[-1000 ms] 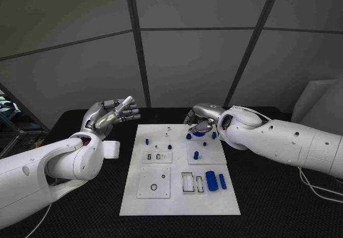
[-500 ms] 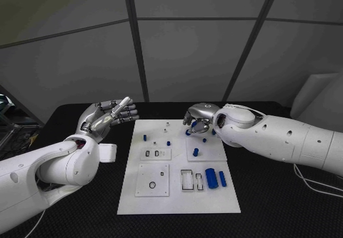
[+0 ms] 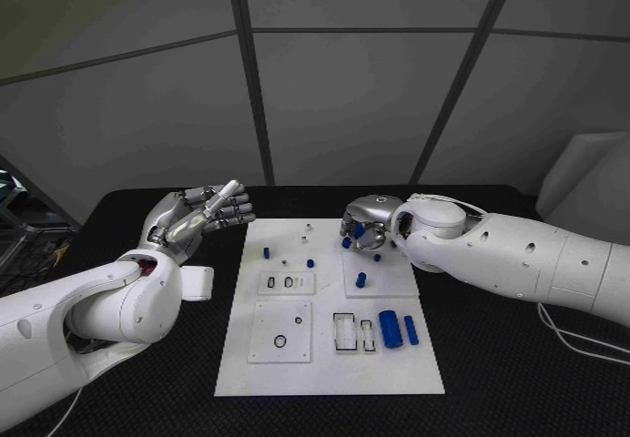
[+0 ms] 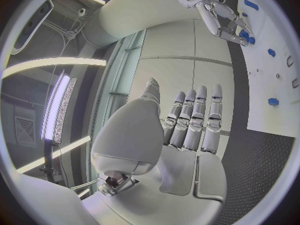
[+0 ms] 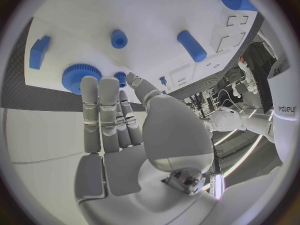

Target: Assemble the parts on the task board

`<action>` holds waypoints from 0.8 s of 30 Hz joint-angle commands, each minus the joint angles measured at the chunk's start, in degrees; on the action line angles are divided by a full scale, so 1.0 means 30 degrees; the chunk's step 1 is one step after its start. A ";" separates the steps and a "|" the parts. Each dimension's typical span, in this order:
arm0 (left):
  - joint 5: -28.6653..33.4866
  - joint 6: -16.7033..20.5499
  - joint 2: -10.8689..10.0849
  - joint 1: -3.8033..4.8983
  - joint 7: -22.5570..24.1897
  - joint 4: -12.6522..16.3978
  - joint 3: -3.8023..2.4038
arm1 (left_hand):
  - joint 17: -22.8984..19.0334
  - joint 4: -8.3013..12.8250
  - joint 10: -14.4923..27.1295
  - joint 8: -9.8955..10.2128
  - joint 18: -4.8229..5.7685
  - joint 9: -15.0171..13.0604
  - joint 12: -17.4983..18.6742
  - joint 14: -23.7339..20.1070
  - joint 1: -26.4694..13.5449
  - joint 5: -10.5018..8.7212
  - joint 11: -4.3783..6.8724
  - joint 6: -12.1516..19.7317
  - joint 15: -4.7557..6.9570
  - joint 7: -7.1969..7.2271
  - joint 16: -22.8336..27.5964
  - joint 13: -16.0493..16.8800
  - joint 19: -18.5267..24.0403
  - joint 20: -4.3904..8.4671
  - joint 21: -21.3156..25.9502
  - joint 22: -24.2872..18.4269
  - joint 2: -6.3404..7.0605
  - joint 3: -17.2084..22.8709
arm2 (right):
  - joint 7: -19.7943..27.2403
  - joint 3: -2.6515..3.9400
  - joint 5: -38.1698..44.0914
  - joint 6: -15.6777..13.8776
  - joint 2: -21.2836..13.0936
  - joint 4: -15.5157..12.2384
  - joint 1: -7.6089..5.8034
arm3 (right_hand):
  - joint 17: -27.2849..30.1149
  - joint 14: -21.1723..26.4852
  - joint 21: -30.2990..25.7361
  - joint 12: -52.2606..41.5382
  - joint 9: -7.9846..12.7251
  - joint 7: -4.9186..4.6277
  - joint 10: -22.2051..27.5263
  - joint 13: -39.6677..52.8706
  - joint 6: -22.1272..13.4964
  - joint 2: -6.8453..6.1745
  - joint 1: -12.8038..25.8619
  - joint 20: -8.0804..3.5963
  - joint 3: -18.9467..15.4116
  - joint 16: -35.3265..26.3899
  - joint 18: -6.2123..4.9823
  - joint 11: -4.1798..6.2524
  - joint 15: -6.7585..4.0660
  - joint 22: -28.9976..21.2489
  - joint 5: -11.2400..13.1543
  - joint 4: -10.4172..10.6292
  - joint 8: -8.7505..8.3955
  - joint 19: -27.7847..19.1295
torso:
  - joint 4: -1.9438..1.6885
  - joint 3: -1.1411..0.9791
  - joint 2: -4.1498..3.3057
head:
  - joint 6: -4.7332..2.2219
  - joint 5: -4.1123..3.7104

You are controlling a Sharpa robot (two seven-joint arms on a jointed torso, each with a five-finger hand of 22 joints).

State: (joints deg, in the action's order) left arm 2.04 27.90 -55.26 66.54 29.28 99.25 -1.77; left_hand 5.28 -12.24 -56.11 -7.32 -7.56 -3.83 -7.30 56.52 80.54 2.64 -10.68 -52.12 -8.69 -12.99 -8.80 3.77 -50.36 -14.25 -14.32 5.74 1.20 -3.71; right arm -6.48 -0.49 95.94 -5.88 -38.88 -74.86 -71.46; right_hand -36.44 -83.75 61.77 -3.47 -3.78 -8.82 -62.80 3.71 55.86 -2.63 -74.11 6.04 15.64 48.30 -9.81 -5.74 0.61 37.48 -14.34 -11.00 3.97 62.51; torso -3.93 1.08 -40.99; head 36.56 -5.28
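Hands apart: left hand (image 3: 199, 212) raised, empty, fingers spread; right hand (image 3: 368, 223) empty-fingered over blue gear (image 5: 80, 75).

The white task board (image 3: 329, 364) lies flat on the desk, long side running away from the robot. A fat blue cylinder (image 3: 389, 328) and a slimmer blue cylinder (image 3: 410, 330) lie side by side near its right edge. A blue gear (image 5: 80, 76) sits at its far end, with small blue pegs (image 3: 267, 252) standing nearby.
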 commanded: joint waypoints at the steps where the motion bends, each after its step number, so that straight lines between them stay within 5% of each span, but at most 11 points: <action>1: -0.0170 -0.0265 -0.0002 0.0024 0.0041 -0.0007 -0.0017 | -0.0023 0.0045 0.0014 0.0123 -0.0936 0.0023 0.0117 -0.0148 -0.0027 0.0012 -0.0058 0.0022 0.0016 -0.0229 0.0067 -0.0017 0.0004 -0.0148 0.0083 -0.0024 -0.0171 -0.0107 | -0.0118 0.0015 0.0150 0.0604 0.0032 0.0047 -0.0050 | -0.0720 -0.0529 0.0451 -0.0032 -0.0033 0.0060 -0.0217 -0.0006 0.0052 0.0005 -0.0126 0.0043 0.0387 0.0794 0.0336 0.0002 0.0054 0.0616 0.0225 0.0081 -0.0069 0.0289 | 0.0024 -0.0024 -0.0099 | -0.0005 0.0007; 24: -0.0170 -0.0258 0.0042 0.0026 0.0026 -0.0047 -0.0017 | -0.0031 0.0045 0.0041 0.0167 -0.0940 0.0025 0.0168 -0.0141 -0.0046 0.0013 -0.0078 0.0041 0.0007 -0.0254 0.0106 -0.0018 -0.0024 -0.0155 0.0099 -0.0039 -0.0192 -0.0134 | 0.0132 0.0015 -0.0248 0.0134 0.0240 0.0274 -0.0050 | -0.3358 -0.0512 0.2251 -0.0050 -0.0091 0.0001 -0.1199 -0.0010 0.0981 -0.0047 0.0411 0.0021 0.2258 0.3701 0.0700 0.0123 0.0008 0.3209 0.0700 0.1097 0.0037 0.1266 | 0.0062 -0.0057 -0.0308 | 0.0082 0.0038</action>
State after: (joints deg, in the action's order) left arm 2.02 27.80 -55.18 66.55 29.26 99.10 -1.77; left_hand 5.23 -12.08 -56.11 -7.10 -7.56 -3.84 -7.04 56.52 80.54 2.64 -10.68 -52.11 -8.69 -13.00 -8.82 3.77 -50.36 -14.24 -14.32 5.71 1.20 -3.88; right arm -6.42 -0.49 95.56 -4.85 -38.22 -74.00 -71.48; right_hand -46.46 -83.75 68.37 -3.47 -3.98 -8.75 -66.04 3.70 58.49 -2.69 -73.41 6.12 22.28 59.26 -8.82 -5.32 0.61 47.05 -12.48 -7.71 3.97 65.85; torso -3.75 0.92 -41.81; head 36.86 -5.18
